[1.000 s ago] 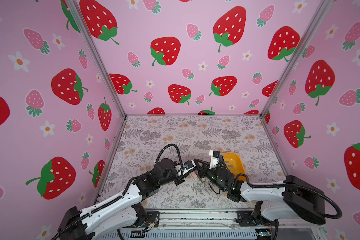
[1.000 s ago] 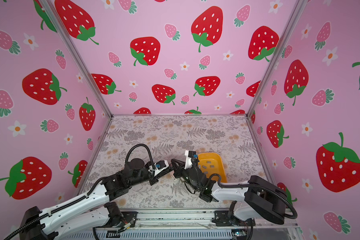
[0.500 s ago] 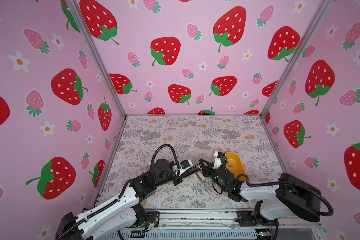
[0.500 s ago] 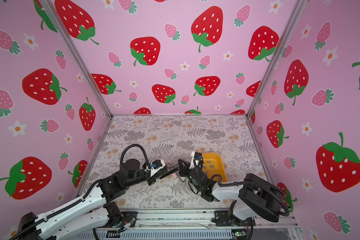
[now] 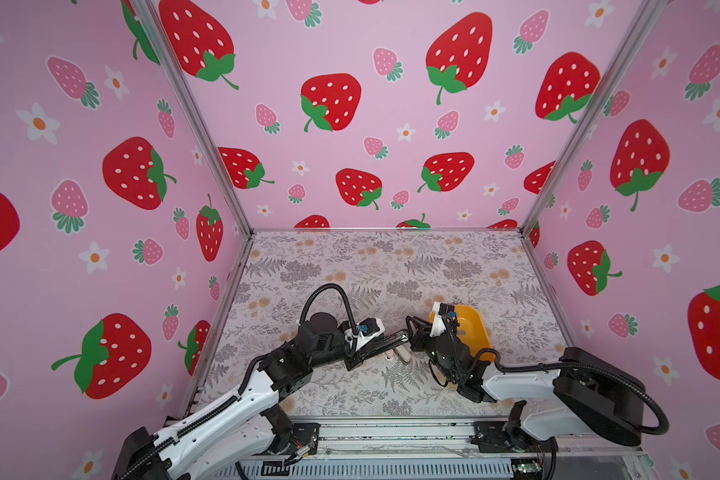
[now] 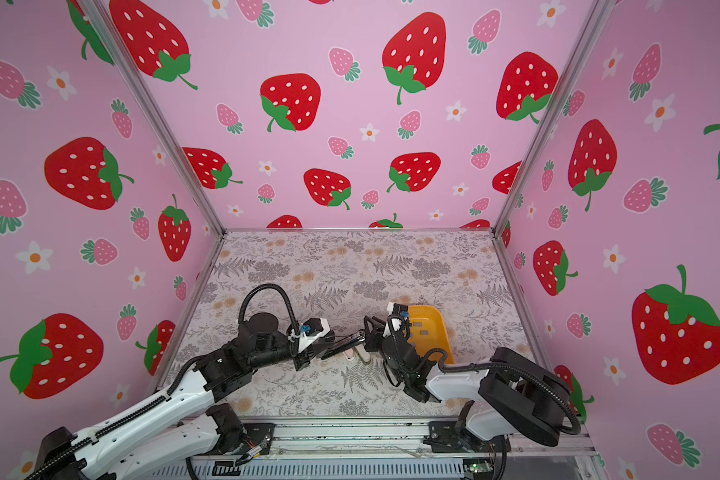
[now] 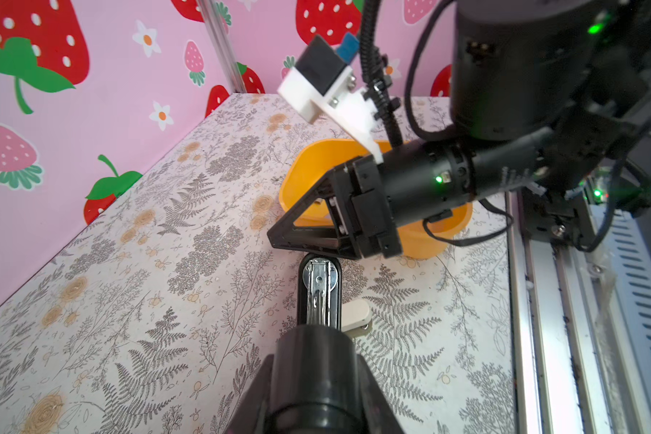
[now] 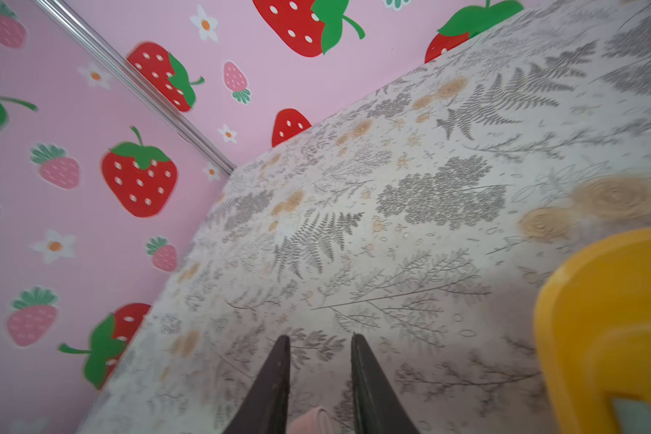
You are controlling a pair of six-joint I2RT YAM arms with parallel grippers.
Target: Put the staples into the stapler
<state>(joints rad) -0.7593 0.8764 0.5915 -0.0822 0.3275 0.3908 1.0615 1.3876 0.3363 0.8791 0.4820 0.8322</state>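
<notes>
1. Where the pink strawberry-printed walls close in on three sides, a fern-patterned desk is enclosed; both arms are reached in over its near edge.
2. A yellow tray is set on the right-hand half of the desk, as seen in both top views; its near part is hidden behind the right arm.
3. The left gripper is held above the desk near the middle; its fingers are clamped on the black stapler, which is carried clear of the surface with its far end pointed toward the right gripper.
4. The stapler is seen opened, its metal channel turned up to the left wrist camera; whether anything is seated in that channel cannot be told.
5. The right gripper is poised just beyond the stapler's far end, beside the tray; its fingers are parted, and nothing is seen held between them.
6. A cream thing and a pink thing are laid on the desk beneath the stapler; what they are cannot be told.
7. The staples are seen as small grey strips lying flat on the floor of the tray.
</notes>
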